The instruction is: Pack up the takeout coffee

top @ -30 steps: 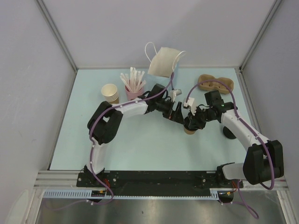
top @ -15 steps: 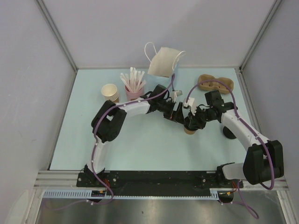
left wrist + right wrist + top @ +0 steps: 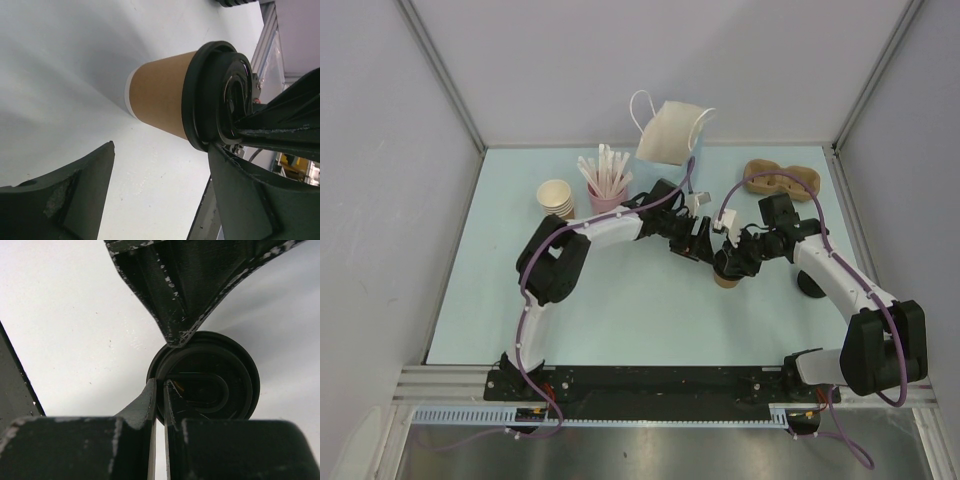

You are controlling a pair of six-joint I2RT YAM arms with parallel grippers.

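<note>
Left end effector narrowed, kraft cup, glossy lid

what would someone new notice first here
In the middle stands the takeout coffee, a brown cup with a black lid. The left gripper faces it, open; the right gripper is shut at that lid. A paper bag sits at the far edge.

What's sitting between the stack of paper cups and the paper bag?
A pink cup full of white straws sits between them, seen from the top camera.
</note>
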